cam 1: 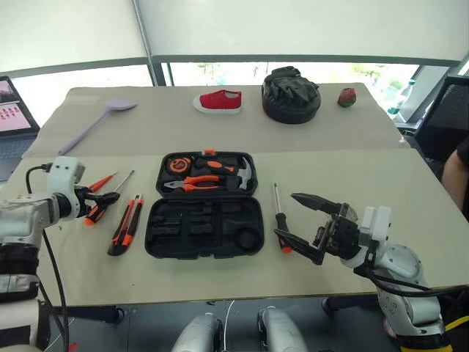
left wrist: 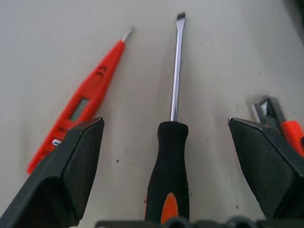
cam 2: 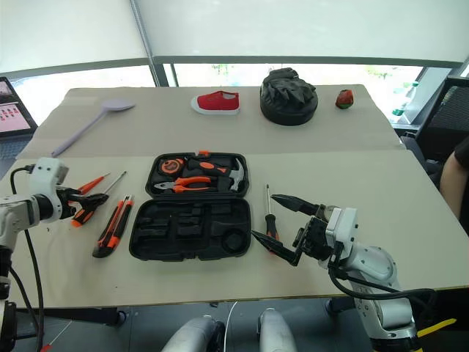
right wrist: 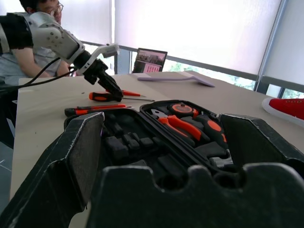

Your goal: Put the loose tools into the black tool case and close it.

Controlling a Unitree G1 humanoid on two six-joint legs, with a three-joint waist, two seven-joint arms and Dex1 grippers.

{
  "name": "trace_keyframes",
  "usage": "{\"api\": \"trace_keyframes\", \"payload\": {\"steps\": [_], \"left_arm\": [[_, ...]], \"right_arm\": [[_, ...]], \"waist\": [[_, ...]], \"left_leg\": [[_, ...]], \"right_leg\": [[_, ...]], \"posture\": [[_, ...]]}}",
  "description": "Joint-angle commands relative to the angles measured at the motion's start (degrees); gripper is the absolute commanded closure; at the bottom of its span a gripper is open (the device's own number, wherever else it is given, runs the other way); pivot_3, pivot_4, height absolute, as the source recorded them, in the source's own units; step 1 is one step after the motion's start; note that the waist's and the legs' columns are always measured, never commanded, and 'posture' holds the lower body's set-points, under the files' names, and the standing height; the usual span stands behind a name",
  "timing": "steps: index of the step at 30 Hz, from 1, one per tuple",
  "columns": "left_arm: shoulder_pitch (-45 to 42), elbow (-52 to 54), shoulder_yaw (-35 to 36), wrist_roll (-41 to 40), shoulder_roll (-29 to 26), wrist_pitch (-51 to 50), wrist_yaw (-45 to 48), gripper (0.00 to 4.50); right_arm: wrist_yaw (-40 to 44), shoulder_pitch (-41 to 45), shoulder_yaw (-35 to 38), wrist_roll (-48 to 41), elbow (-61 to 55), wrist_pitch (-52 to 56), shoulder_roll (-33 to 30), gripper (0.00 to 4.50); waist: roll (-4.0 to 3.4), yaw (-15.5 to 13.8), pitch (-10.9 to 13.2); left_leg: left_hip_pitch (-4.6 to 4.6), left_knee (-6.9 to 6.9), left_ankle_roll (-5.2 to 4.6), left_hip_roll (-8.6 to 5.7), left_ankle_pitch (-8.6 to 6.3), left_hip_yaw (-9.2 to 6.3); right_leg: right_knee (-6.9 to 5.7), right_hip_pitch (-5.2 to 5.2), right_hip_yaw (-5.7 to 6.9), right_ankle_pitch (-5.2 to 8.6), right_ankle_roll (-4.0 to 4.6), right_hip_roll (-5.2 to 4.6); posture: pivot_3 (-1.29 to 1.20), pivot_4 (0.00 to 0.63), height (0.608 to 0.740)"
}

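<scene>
The black tool case point(cam 1: 183, 242) lies open in the middle of the table, with pliers and a hammer in its far half. To its left lie an orange-black utility knife point(cam 1: 126, 224), a black-and-orange-handled screwdriver point(left wrist: 168, 161) and a slim red-orange screwdriver point(left wrist: 85, 102). My left gripper point(cam 1: 108, 199) is open, its fingers point(left wrist: 78, 161) standing on either side of that screwdriver's handle without touching it. Another black-and-orange screwdriver point(cam 1: 277, 199) lies to the right of the case. My right gripper point(cam 1: 285, 214) hangs open and empty above it, facing the case.
On the far table half are a lilac spoon point(cam 1: 95, 125), a red shoe point(cam 1: 220, 101), a round black glove bundle point(cam 1: 291, 95) and a small red object point(cam 1: 346, 97). A laptop point(cam 1: 15, 110) stands at the far left. A person point(right wrist: 33, 28) sits beyond the table's left end.
</scene>
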State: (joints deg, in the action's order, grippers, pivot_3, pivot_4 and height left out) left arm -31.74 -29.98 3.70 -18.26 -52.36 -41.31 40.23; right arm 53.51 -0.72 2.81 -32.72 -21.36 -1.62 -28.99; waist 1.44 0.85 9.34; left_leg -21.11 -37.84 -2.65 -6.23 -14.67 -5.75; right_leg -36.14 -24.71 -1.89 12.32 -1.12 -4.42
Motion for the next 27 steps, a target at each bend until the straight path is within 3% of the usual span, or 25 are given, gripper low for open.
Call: {"api": "trace_keyframes", "payload": {"steps": [1, 7, 12, 17, 22, 27], "left_arm": [[-0.3, 0.21, -3.64, 3.11, -2.32, -1.86, 5.1, 1.64], [1.34, -0.32, -2.86, 4.77, -3.8, -1.88, 6.71, 3.88], [1.8, 0.25, 3.34, 2.07, -3.34, 7.71, 9.22, 3.95], [1.24, 8.35, 9.64, -4.9, -1.88, 24.02, 21.96, 3.95], [-0.97, 19.53, -0.77, -2.33, -0.86, 26.43, 32.22, 3.95], [-5.87, 20.95, -11.45, 5.5, 5.71, 28.56, 31.2, 3.95]], "right_arm": [[0.46, 1.01, 0.6, 0.14, -1.15, -0.69, -0.26, 0.0], [0.7, 2.1, 0.72, 0.42, -0.15, -1.02, 0.01, 0.0], [1.28, 2.65, 1.63, 0.13, 0.15, -0.94, -0.56, 0.0], [2.06, 3.07, 5.37, -1.04, 0.55, -0.43, -3.4, 0.0], [4.23, 3.31, 8.28, -1.67, 1.77, 1.31, -7.87, 0.0], [4.52, 6.67, 7.02, -0.7, 3.39, 3.2, -9.2, 0.0]], "waist": [[0.0, -0.01, 0.0], [-0.02, 0.03, -0.01], [-0.02, 0.09, -0.01], [0.01, -0.67, 0.01], [0.0, -1.5, 0.0], [0.0, -1.2, 0.0]], "left_leg": [[-0.05, 0.0, 0.01, 0.04, 0.0, 0.03], [-0.06, -0.01, 0.04, 0.12, -0.01, 0.17], [-0.03, -0.01, 0.04, 0.18, 0.0, 0.31], [-0.22, -0.05, 0.11, 0.2, 0.04, 0.31], [-0.24, -0.14, 0.05, 0.17, 0.0, 0.34], [-0.11, -0.15, 0.04, 0.23, 0.02, 0.46]], "right_leg": [[-0.02, -0.08, -0.02, -0.01, 0.01, 0.0], [-0.11, -0.2, -0.14, -0.01, 0.03, 0.0], [-0.15, -0.27, -0.31, -0.05, 0.08, 0.02], [-0.09, -0.38, -0.21, -0.17, 0.28, -0.01], [0.06, -0.24, -0.2, -0.26, 0.21, -0.07], [0.04, -0.13, -0.32, -0.27, 0.2, 0.03]], "posture": [[0.0, 0.15, 0.74], [0.0, 0.15, 0.74], [0.0, 0.15, 0.74], [0.0, 0.15, 0.74], [0.0, 0.15, 0.74], [0.0, 0.15, 0.74]]}}
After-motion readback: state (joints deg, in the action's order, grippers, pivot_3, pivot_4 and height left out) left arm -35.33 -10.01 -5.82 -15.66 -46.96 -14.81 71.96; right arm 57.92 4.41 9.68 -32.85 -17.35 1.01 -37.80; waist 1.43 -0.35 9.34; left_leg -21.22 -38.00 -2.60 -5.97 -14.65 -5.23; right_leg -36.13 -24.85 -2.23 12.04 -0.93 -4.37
